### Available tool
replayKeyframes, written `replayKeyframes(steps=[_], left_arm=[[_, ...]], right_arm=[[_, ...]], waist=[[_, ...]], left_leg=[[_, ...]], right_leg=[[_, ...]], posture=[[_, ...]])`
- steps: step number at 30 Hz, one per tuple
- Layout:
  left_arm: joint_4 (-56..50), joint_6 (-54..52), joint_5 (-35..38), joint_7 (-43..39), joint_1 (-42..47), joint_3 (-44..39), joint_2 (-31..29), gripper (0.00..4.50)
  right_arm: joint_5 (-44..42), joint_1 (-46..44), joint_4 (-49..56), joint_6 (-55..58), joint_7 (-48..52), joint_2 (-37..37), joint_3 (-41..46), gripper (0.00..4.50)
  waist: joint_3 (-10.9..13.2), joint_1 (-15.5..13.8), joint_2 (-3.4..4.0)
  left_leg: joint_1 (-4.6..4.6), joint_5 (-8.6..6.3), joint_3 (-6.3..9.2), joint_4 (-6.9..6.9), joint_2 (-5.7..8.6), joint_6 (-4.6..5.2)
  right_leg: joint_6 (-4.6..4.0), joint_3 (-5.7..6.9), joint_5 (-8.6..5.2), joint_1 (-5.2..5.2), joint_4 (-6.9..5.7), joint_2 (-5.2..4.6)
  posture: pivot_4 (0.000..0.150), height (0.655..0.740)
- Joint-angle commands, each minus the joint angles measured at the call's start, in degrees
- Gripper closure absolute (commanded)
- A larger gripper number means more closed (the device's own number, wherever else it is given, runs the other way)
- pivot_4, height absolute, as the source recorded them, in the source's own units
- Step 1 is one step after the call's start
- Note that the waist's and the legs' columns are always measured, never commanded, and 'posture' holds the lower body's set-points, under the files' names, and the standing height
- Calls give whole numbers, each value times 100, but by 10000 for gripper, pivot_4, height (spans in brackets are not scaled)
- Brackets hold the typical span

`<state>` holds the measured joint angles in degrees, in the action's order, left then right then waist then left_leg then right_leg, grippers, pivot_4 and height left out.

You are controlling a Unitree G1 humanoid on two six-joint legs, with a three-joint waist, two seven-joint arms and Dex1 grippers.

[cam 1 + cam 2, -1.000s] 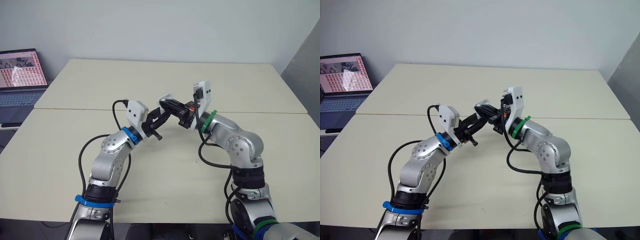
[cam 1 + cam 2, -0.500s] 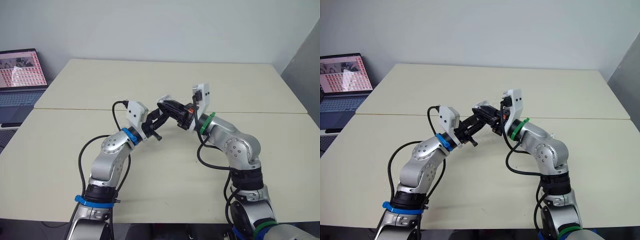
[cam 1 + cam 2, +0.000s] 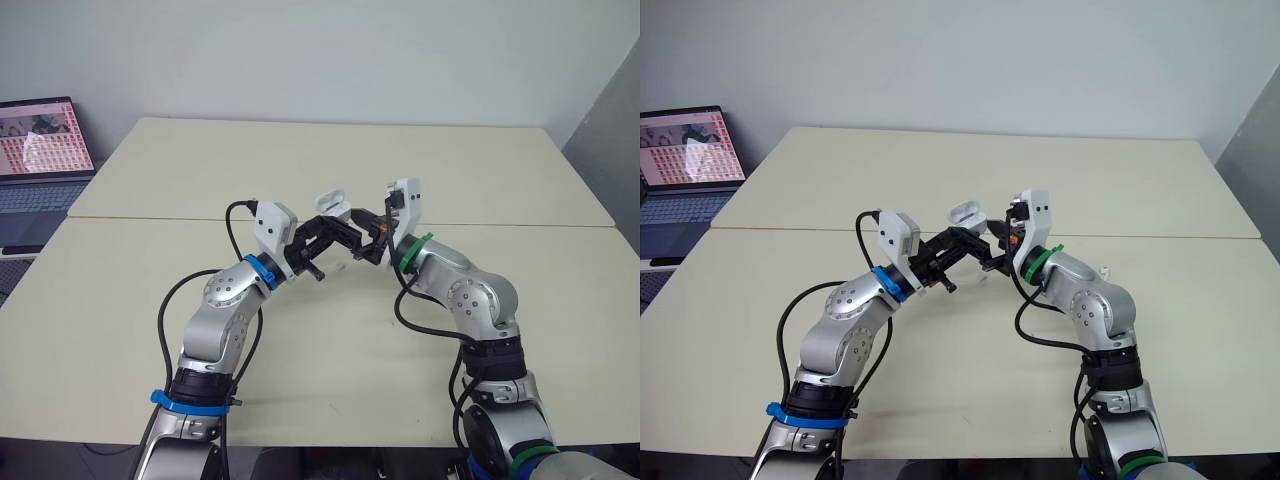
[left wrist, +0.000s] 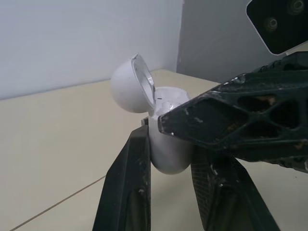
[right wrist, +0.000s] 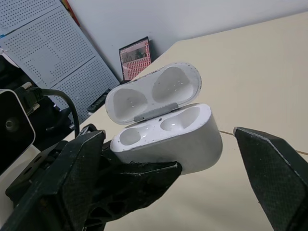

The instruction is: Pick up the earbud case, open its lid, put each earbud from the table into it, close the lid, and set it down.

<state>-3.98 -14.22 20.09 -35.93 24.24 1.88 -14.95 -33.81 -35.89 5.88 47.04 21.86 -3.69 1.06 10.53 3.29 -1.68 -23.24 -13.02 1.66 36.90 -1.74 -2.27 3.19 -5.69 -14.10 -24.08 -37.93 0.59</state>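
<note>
1. Left arm bent upward. Left gripper (image 4: 171, 150) is clamped on the white earbud case (image 5: 168, 134), held above the middle of the table (image 3: 480, 170).
2. Lid (image 5: 154, 91) hinged open. Right wrist view shows both sockets empty.
3. Right arm angled inward. Right gripper (image 3: 366, 237) is spread wide, its fingers flanking the case.

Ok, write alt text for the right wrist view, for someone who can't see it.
A white earbud case, lid open and both slots empty, is held above a beige table by the left gripper. The right gripper is open, its two black fingers on either side of the case. A laptop shows in the background.
</note>
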Motion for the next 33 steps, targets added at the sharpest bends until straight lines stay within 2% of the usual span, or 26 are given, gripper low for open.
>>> replayKeyframes(steps=[1,5,8,12,14,18,21,24,28,33], left_arm=[[-223,107,54,-48,46,-42,-12,37481],[-204,88,41,-48,24,-51,-34,37481],[-164,52,38,-18,-28,-153,-119,37481],[-205,-32,147,-73,-230,-425,-414,37481],[-239,-58,173,-118,-353,-565,-588,37481],[-368,-110,216,-196,-571,-722,-815,37481],[-541,-186,269,-230,-739,-752,-910,37481],[-677,-232,296,-223,-856,-753,-944,37481],[-781,-289,301,-176,-898,-745,-937,37481],[-901,-320,308,-96,-979,-774,-941,37481]], right_arm=[[-110,-78,170,-97,-13,5,136,204],[-336,-120,237,-71,-13,63,279,204],[-936,-213,386,190,75,32,634,204],[-1623,-379,553,643,175,-420,1094,204],[-1687,-455,513,781,328,-838,1152,204],[-921,-320,268,450,1006,-1982,593,204],[-70,-59,-91,-278,1963,-2938,-94,204],[778,76,-655,-1255,2680,-3496,-702,204],[1621,25,-1458,-2404,3270,-3660,-1206,204],[2126,-268,-2340,-2956,3343,-3388,-1288,204]], waist=[[0,0,0],[0,0,0],[0,1,0],[1,1,1],[1,3,2],[1,-1,2],[1,-10,1],[2,-5,0],[3,12,0],[3,16,0]], left_leg=[[0,0,0,0,0,0],[0,0,0,0,0,0],[-2,0,1,0,0,0],[-2,0,1,-2,0,1],[-2,0,1,-2,0,0],[-3,0,-1,-3,1,1],[-7,-1,-5,-6,1,1],[-9,-1,-13,-9,2,1],[-7,-1,-14,-8,0,1],[-2,-1,-15,-5,0,1]], right_leg=[[0,0,0,0,0,0],[0,1,0,0,0,0],[0,1,0,0,1,0],[0,1,0,0,3,0],[-1,1,-1,-1,4,0],[-1,2,-2,0,13,-2],[0,1,-2,0,24,-5],[1,-3,-1,-1,30,-7],[2,-4,-1,-3,28,-5],[2,-7,0,-1,20,-4]], posture=[[1500,7400],[1500,7400],[1500,7400],[1500,7400],[1500,7400],[1500,7400],[1500,7400],[1500,7400],[1500,7400],[1500,7400]])
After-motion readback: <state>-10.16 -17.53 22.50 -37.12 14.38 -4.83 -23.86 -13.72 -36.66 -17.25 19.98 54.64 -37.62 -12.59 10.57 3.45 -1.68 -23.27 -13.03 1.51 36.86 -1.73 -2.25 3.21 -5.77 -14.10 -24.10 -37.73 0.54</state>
